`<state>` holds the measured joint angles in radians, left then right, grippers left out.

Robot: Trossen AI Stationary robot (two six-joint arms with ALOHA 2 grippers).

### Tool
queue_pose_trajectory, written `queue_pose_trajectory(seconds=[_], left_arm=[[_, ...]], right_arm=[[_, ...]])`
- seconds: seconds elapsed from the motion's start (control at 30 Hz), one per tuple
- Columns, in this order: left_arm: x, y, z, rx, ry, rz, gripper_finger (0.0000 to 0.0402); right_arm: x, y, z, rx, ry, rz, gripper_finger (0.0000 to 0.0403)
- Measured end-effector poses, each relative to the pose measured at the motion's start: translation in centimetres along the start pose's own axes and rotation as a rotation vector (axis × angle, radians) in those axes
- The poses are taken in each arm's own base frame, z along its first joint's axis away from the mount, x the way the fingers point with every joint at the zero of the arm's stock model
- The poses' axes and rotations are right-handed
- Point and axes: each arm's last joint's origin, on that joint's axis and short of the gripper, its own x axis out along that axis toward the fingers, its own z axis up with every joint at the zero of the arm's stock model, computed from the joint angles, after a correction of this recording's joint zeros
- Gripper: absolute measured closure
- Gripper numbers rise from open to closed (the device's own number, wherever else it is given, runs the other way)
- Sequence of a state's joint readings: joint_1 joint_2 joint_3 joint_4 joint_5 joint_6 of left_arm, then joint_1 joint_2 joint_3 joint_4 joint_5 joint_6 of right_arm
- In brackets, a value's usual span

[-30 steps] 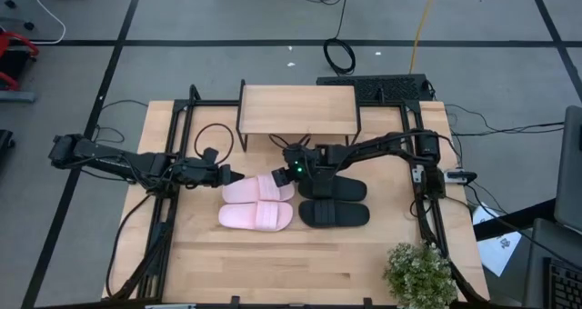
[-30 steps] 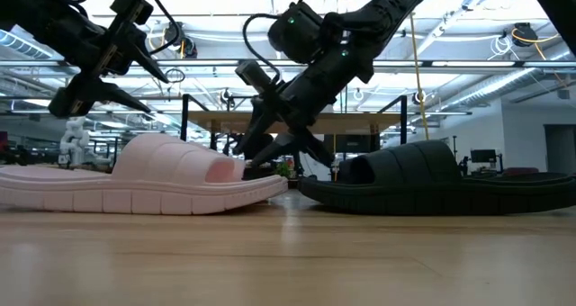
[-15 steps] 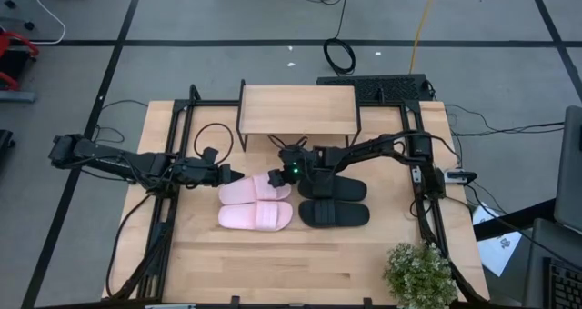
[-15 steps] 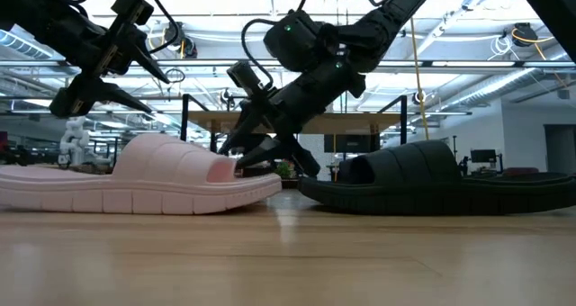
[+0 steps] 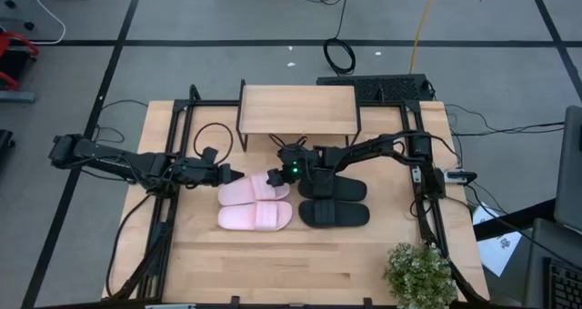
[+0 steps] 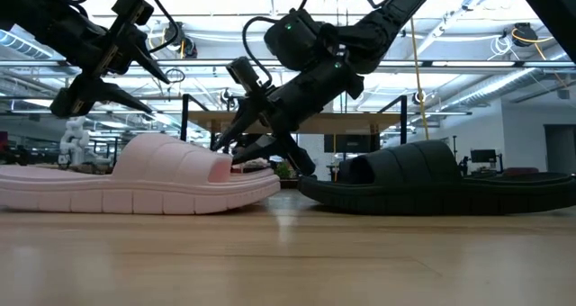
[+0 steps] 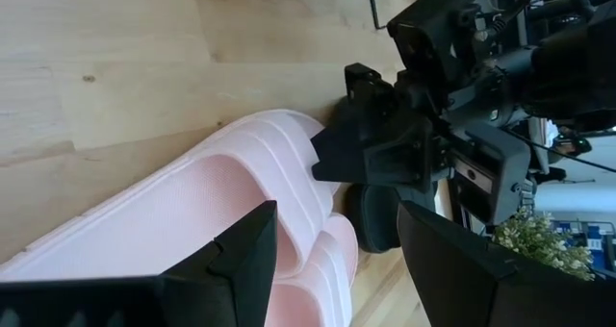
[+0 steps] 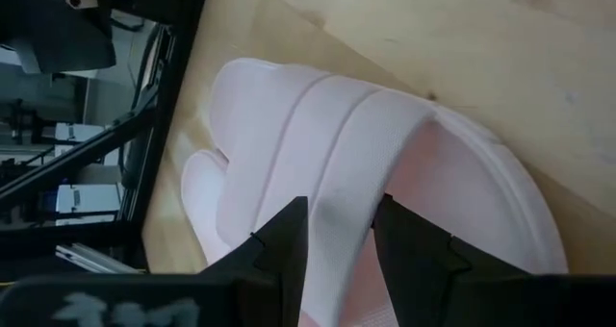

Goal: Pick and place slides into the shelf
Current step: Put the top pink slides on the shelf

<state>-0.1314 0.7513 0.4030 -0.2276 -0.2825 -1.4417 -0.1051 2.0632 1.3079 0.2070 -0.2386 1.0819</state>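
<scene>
The far pink slide (image 5: 257, 190) and the near pink slide (image 5: 255, 216) lie side by side on their soles at the table's middle. The two black slides (image 5: 334, 201) lie to their right. The shelf (image 5: 298, 108) stands on its legs near the far edge with nothing on top. My right gripper (image 5: 275, 177) (image 8: 342, 245) is at the far pink slide's toe end, part open around its strap. My left gripper (image 5: 229, 177) (image 7: 337, 255) is open and hovers above that slide's heel end (image 7: 144, 231). In the low view the near pink slide (image 6: 144, 175) hides most of the far one. My right gripper is about to grip the far pink slide by its strap's toe-side edge (image 8: 346, 197). One finger (image 8: 414, 255) reaches into the toe opening under the strap, and the other finger (image 8: 284, 240) lies on top. The fingers slant down from the table's right. The slide lies flat on the table.
A potted plant (image 5: 420, 274) stands at the near right corner. Black frame rails (image 5: 168, 209) run along the table's left and right sides. A keyboard (image 5: 375, 86) lies on the floor behind the shelf. Bare tabletop (image 5: 300, 264) stretches in front of the slides.
My right gripper has moved toward the table's left, bringing its fingers onto the far pink slide's strap at the toe end. The far pink slide has shifted slightly left; the others still lie where they were.
</scene>
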Motion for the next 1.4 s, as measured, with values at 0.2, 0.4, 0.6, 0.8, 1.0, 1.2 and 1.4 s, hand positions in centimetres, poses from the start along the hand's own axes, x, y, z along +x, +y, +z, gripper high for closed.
queue_pose_trajectory(seconds=[0.2,0.4,0.6,0.8,1.0,1.2,1.4], left_arm=[[0.0,0.0,0.0,0.0,0.0,0.0,0.0192],[0.0,0.0,0.0,0.0,0.0,0.0,0.0192],[0.0,0.0,0.0,0.008,0.0,0.0,0.0192],[0.0,0.0,0.0,0.016,0.0,0.0,0.0192],[0.0,0.0,0.0,0.016,0.0,0.0,0.0192],[0.0,0.0,0.0,0.017,0.0,-0.001,0.0192],[0.0,-0.1,0.0,0.054,-0.002,-0.012,0.0192]], right_arm=[[0.0,0.0,0.0,-0.016,-0.003,0.001,0.03],[0.0,0.0,0.1,-0.031,-0.024,-0.007,0.0362],[0.0,0.0,0.2,-0.044,-0.036,-0.005,0.0394],[-0.2,-0.1,0.8,-0.024,-0.045,0.004,0.0399],[-0.5,0.6,1.7,-0.005,-0.062,0.123,0.0401],[-0.9,0.8,2.2,0.01,-0.054,0.144,0.0402],[-1.2,0.8,2.5,0.015,-0.041,0.156,0.0402]])
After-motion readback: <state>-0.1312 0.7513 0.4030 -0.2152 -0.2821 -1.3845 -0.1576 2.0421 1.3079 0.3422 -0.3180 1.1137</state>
